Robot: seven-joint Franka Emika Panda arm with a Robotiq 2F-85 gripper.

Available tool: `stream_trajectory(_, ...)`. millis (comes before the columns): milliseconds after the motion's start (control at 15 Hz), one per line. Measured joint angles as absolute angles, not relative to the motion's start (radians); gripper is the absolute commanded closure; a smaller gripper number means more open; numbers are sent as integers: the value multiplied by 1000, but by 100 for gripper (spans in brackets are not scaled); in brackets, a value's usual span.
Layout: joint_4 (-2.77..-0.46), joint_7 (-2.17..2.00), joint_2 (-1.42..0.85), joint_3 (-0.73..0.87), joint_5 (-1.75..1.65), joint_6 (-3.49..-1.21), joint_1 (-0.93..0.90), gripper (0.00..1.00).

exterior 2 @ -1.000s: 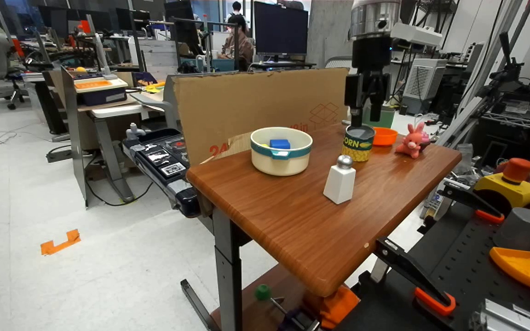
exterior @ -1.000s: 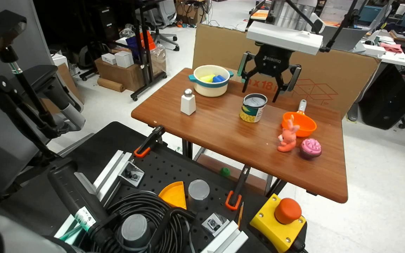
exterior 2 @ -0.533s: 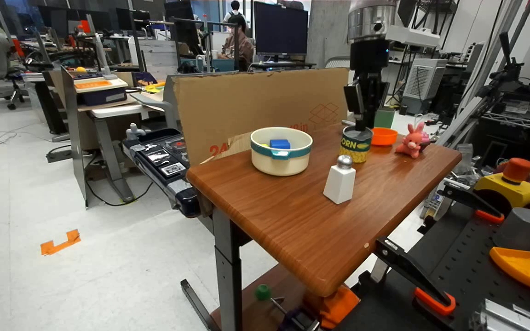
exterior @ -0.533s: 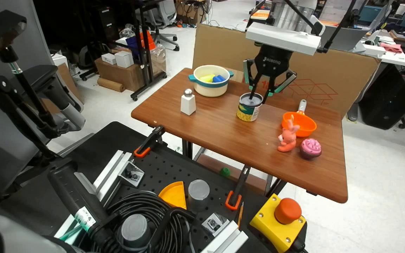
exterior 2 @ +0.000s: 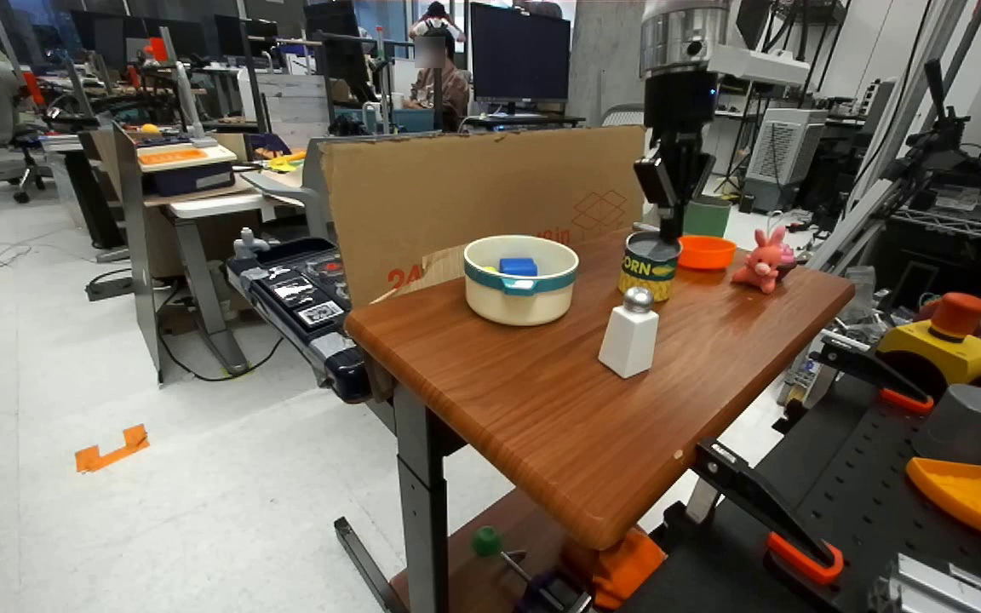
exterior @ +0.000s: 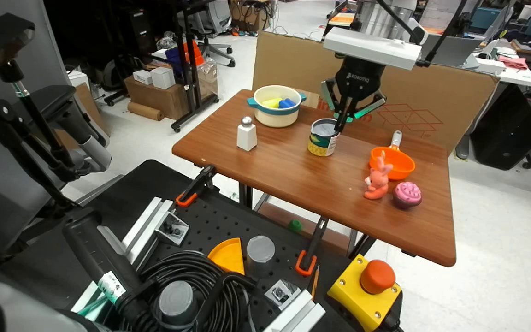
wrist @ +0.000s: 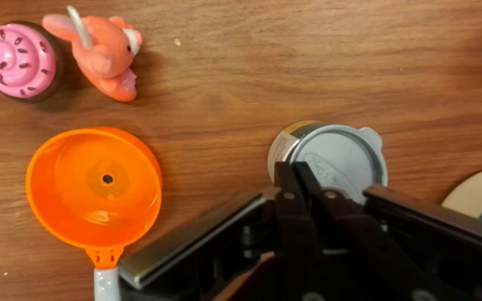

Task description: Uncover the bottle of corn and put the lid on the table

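The can of corn (exterior: 322,146) stands upright on the brown wooden table (exterior: 270,167), its yellow-green label also showing in an exterior view (exterior 2: 645,277). Its greyish round lid (wrist: 336,155) covers the top, with a small tab at the upper right in the wrist view. My gripper (wrist: 293,164) is closed at the lid's edge: one fingertip lies inside the rim and the other outside, with the rim pinched between them. In both exterior views the gripper (exterior: 338,130) points down onto that edge. The fingers hide part of the lid and the can's side.
An orange funnel-shaped pan (exterior: 392,162), a pink rabbit toy (exterior: 377,180) and a toy cupcake (exterior: 407,194) stand to one side of the can. Across from them are a white shaker (exterior: 246,137) and a cream pot (exterior: 277,117). A cardboard panel (exterior: 293,60) borders the back.
My gripper's fingers have come together from wide open onto the lid's edge. The can of corn has shifted slightly toward the pot, with its lid on.
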State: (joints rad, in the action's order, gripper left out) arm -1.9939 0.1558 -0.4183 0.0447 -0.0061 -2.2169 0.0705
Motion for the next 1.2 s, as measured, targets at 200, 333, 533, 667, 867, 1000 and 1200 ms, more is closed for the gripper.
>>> stream_trajectory(200, -1985, 156, -418, 45, -5, -2217, 70, 99)
stream_trajectory(333, -1983, 156, -411, 43, -5, -2217, 70, 99)
stream_trajectory(533, -1989, 164, -378, 34, -5, -2218, 68, 99)
stream_trajectory(667, -2007, 187, -341, 24, -6, -2219, 66, 99)
stream_trajectory(867, -2052, 237, -277, 2, -6, -2219, 61, 99)
stream_trajectory(1000, -2083, 264, -242, -10, -7, -2220, 55, 99)
stream_trajectory(1200, -2126, 288, -209, -11, -27, -2221, 44, 99)
